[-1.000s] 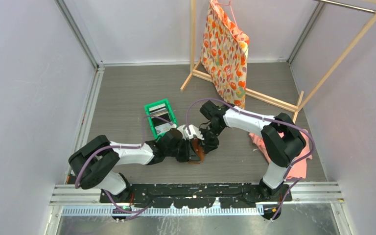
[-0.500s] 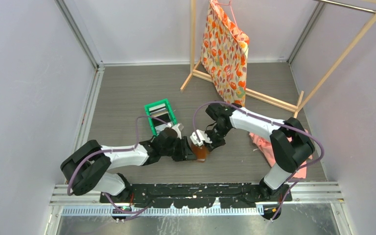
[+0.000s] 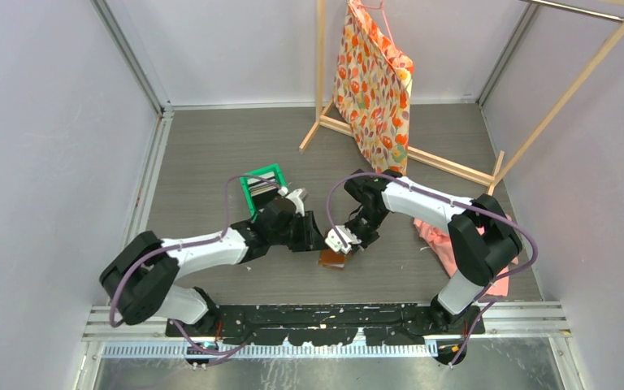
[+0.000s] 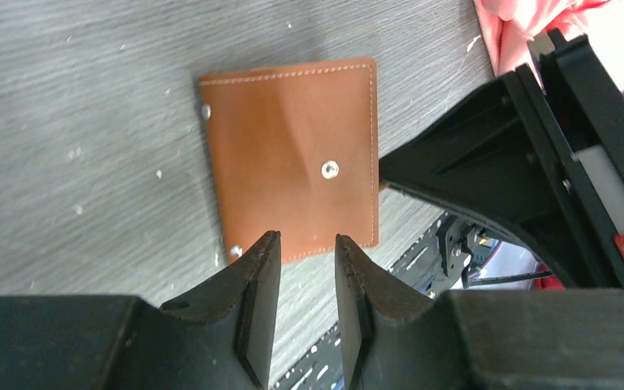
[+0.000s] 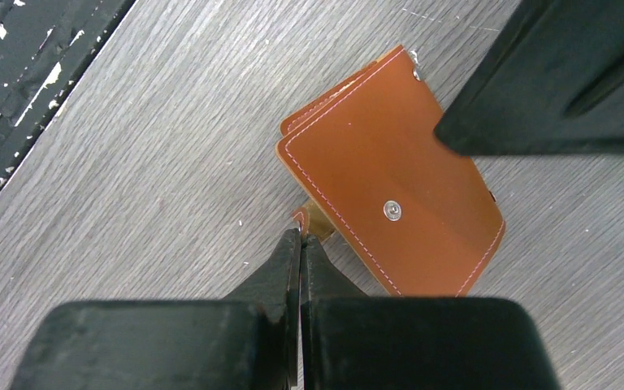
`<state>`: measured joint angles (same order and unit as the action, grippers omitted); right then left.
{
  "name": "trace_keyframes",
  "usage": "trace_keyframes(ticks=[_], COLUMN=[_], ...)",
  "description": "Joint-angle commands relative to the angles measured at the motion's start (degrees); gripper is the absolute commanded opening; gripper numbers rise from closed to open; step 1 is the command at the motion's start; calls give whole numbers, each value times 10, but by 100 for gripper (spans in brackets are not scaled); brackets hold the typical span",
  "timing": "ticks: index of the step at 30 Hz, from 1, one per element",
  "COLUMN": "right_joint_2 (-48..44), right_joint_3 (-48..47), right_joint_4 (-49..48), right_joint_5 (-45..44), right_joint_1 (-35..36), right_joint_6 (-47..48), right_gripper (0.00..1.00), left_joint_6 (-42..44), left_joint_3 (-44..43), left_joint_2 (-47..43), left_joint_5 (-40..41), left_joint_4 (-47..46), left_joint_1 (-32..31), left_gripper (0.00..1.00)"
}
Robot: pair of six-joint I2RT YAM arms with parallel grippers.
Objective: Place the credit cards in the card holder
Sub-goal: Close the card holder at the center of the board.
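The small brown leather card holder point(image 5: 390, 207) is lying folded shut on the grey wood-grain table point(image 5: 154, 171), flat, stud side up, and both arms are crowding right over it. The right gripper point(image 5: 299, 244) is showing its fingers pressed tight together, tips sitting right at the little tan snap tab point(image 5: 314, 219) that is poking out from the holder's nearest edge. Whether a sliver of that tab is being nipped, I cannot tell. From those fingers the holder is lying just ahead and off to the right, its longer side slanting away on a diagonal. The left gripper point(image 4: 305, 244) is hanging over the opposite edge with its fingers slightly spread, a narrow gap and nothing between them. The holder is lying straight ahead of its tips, the near edge just under them. So the right arm is the one in contact, and I judge the coming move is turning on that tab: lifting it toward the right fingers should be what opens the fold. The credit cards point(image 3: 260, 190) seem to be waiting in the green plastic bin point(image 3: 262, 172), behind the left arm and hard to make out.
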<state>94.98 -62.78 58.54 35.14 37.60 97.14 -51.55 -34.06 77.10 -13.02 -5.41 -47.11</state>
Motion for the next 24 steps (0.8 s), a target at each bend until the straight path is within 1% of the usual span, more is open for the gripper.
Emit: trace_keyframes(ticks=[1,5,12,16,20,24], right_joint_2=[-14,-22,-26,-33,-20,-15], right_joint_3=[2,11,6,-6,-17,-29], right_joint_4=[0,-14,-6,6,10,61], right_joint_5=[17,22,24,34,39,54], right_joint_1=[0,-2,-10,-26,-34,-37], right_joint_6=[30,30,41,49,53,87], right_gripper=[1,1,1,1,1,1], left_joint_6=[29,31,25,3,-22,-29], left_joint_3=[-30,-41,-46,-26,-3,7], left_joint_2=[61,99,180,200,199,186], left_joint_5=[-28,-40,-66,-48,-24,14], left_joint_4=[-91,-142,-163,-154,-154,-122], left_joint_1=[3,3,0,-9,-28,-46], left_gripper=[31,30,27,25,23,22])
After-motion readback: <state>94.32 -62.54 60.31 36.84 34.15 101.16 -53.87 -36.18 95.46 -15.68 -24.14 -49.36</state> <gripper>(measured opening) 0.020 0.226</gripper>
